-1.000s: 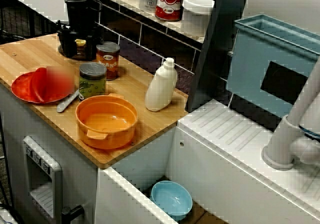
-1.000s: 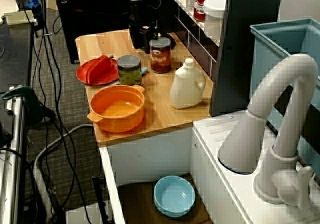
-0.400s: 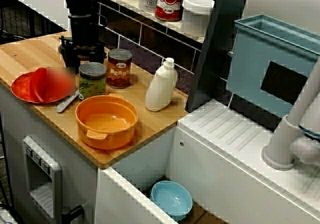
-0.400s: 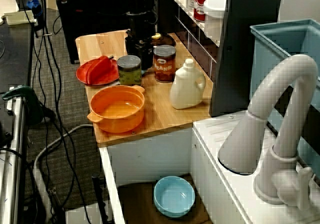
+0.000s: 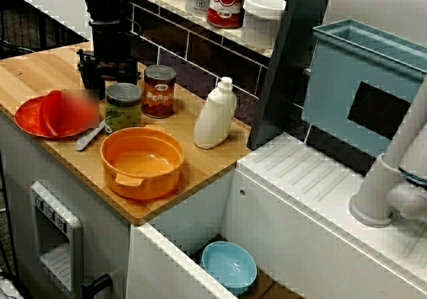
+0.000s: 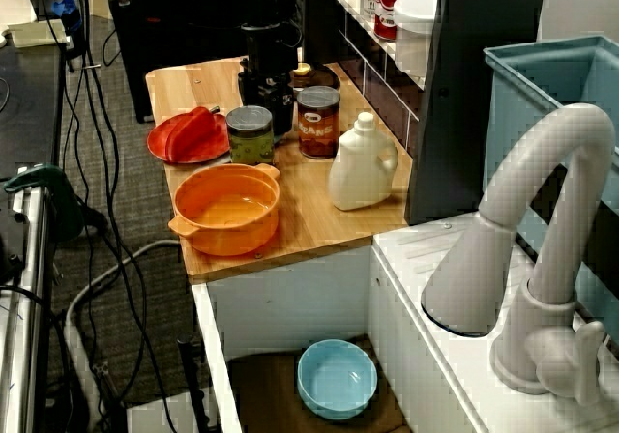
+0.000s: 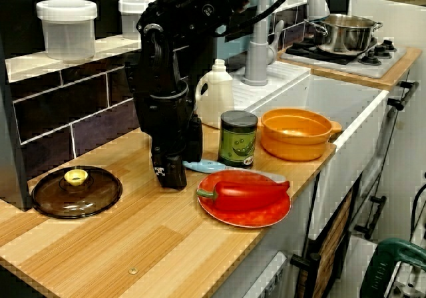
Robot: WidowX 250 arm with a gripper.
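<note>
My gripper (image 5: 107,77) hangs low over the tabletop (image 5: 40,72), spread wide and holding nothing (the brown lid (image 7: 76,191) lies on its other side). The green can (image 5: 123,107) stands just beside it, so I think moving slowly and straight keeps me from bumping it

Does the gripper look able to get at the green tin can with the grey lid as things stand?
Probably yes. The gripper stands just behind the green tin can, apart from it, with nothing between them; the brown tin can sits off to one side.
</note>
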